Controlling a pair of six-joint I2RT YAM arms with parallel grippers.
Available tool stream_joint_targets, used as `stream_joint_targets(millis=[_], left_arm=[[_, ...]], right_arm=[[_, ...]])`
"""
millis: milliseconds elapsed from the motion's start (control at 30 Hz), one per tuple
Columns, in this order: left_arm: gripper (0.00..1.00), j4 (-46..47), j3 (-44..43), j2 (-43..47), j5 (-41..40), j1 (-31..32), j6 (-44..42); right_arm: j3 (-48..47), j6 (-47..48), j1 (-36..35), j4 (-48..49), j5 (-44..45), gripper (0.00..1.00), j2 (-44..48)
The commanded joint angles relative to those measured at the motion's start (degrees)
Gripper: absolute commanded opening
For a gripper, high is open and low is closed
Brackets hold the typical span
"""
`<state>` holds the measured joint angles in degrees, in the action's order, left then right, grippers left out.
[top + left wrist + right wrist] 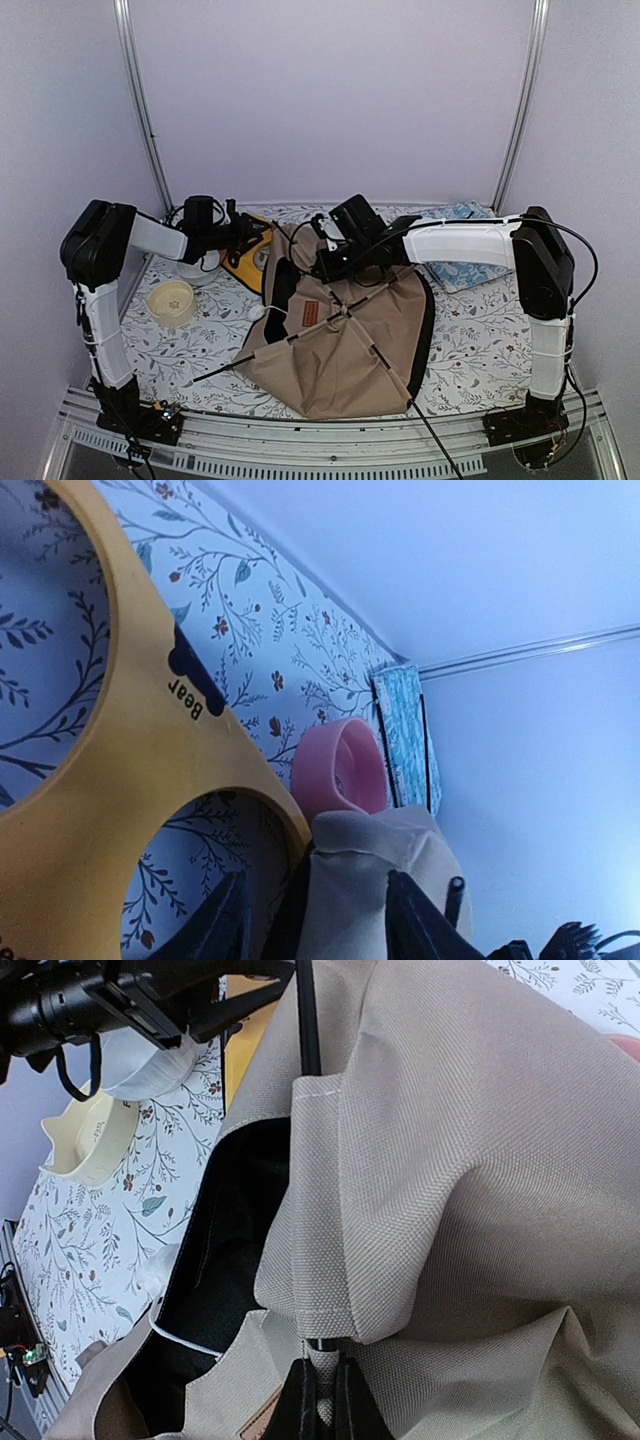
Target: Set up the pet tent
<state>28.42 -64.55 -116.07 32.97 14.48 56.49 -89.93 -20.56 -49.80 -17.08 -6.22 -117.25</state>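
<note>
Nearest my top camera, one black pole [432, 432] of the tent [350, 360] pokes out over the table's [480, 340] near edge. I see the tent lying collapsed mid-table, poles crossing over the tan cloth, brown label [310, 313] facing up. My left gripper [243, 235] is at the tent's far-left edge, beside the yellow feeder [252, 258]. My right gripper [325, 265] is on its far edge, with the blue cushion [460, 272] behind that arm. (A cream bowl [172, 300] sits off to the left.)

On the left wrist, the feeder fills the left side and a pink bowl [335, 765] lies beyond it. A fold of tent is wedged between the spread fingers [415, 925], which don't grip it yet.

On the right wrist, the fingers [300, 1405] are pinched nearly together on the tent where a pole leaves its sleeve.
</note>
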Motion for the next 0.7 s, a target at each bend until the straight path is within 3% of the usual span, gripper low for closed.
stream_joint_targets(millis=[0,667], left_arm=[[0.46,2.5,-0.9,-2.4,2.0,1.2,1.1],[0.49,7.0,-1.0,-3.8,7.6,2.9,-0.7]], right_arm=[[0.8,-2.2,0.5,1.6,0.3,0.0,2.4],[1.4,-4.2,1.4,2.1,-0.3,0.0,2.1]])
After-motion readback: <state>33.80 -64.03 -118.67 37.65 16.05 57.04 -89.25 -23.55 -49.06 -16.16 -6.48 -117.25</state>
